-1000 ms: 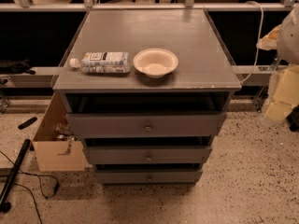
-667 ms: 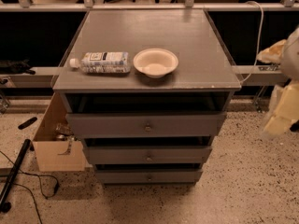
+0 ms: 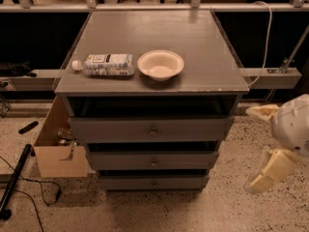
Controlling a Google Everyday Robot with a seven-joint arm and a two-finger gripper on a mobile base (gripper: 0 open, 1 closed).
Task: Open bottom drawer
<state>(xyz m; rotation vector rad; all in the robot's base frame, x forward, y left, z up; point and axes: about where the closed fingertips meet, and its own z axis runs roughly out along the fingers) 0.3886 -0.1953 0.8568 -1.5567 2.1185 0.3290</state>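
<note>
Seemingly lower, gripper (image 3: 252, 149) right of bottom drawer (image 3: 153, 182)

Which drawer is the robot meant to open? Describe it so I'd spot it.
Find the grey cabinet with a bottle and bowl on top, the gripper hanging off to its right. Of three stacked in it, the bottom drawer is the lowest, nearest the floor, with the thinnest, narrowest front.

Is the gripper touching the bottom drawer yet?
Apart. The camera view shows the gripper off to the right, open, with floor plainly visible between it and the bottom drawer.
</note>
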